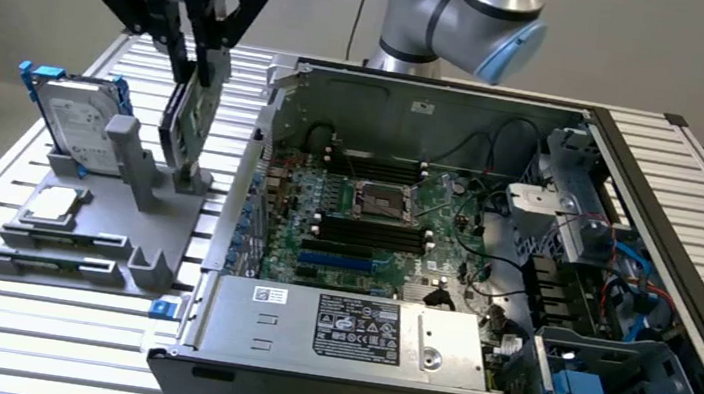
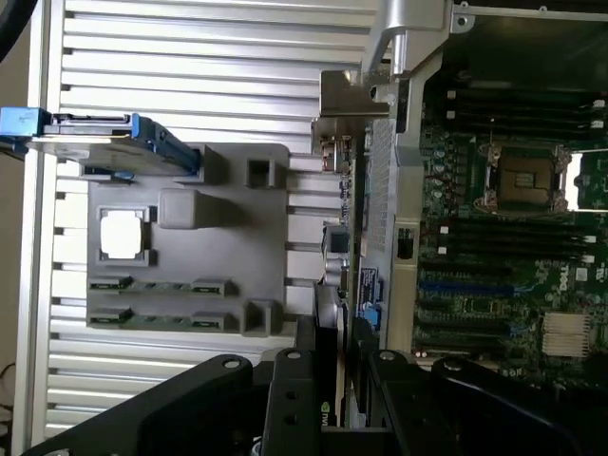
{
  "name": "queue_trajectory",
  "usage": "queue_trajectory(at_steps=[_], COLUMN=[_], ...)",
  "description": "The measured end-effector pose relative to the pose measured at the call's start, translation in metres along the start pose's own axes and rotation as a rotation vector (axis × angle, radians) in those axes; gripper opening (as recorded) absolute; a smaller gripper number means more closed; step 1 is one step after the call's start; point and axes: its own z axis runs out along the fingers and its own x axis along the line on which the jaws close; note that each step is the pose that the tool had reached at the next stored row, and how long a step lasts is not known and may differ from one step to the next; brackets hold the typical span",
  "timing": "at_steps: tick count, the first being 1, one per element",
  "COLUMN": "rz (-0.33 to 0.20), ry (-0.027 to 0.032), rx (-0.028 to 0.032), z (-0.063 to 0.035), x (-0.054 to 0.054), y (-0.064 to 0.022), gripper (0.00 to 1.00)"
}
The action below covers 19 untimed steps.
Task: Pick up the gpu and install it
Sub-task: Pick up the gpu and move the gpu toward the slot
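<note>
The gpu [image 1: 185, 116] stands on edge over the grey holder [image 1: 164, 196], left of the open computer case in the exterior view. Its lower edge is clear of the holder's slot; it has come free. My gripper [image 1: 195, 55] is shut on the card's upper edge, one finger on each face. In the wrist view the gpu [image 2: 344, 256] runs edge-on out from between my fingers [image 2: 313, 332], with its silver end bracket [image 2: 347, 100] at the far end. It hangs beside the case wall [image 2: 404, 237].
A silver hard drive in a blue frame [image 1: 73, 117] stands upright on the holder, with a small square silver chip [image 1: 56, 204] in front of it. The open case [image 1: 674, 196] holds the motherboard [image 1: 371, 204], blue slots [image 1: 332, 255] and a power supply [image 1: 350, 328].
</note>
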Motion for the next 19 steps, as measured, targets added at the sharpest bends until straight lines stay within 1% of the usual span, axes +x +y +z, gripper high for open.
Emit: queue_trajectory(at_steps=[2, 3, 8, 10, 12, 13, 15, 17, 19], rz=[0.000, 0.000, 0.002, 0.002, 0.003, 0.003, 0.003, 0.003, 0.003], ry=[0.0025, 0.0046, 0.0236, 0.0300, 0.0350, 0.0366, 0.0391, 0.0398, 0.0398], rx=[-0.0008, -0.0012, -0.0019, -0.0022, -0.0021, -0.0018, 0.0009, 0.0044, 0.0064], z=[-0.0062, -0.0077, -0.0085, -0.0087, -0.0089, -0.0089, -0.0085, -0.0072, -0.0049], x=[-0.009, -0.014, -0.036, -0.045, -0.054, -0.059, -0.068, -0.077, -0.086], y=[-0.0011, -0.0018, -0.0055, -0.0069, -0.0083, -0.0090, -0.0100, -0.0108, -0.0115], gripper=[0.26, 0.26, 0.26, 0.26, 0.26, 0.26, 0.26, 0.26, 0.26])
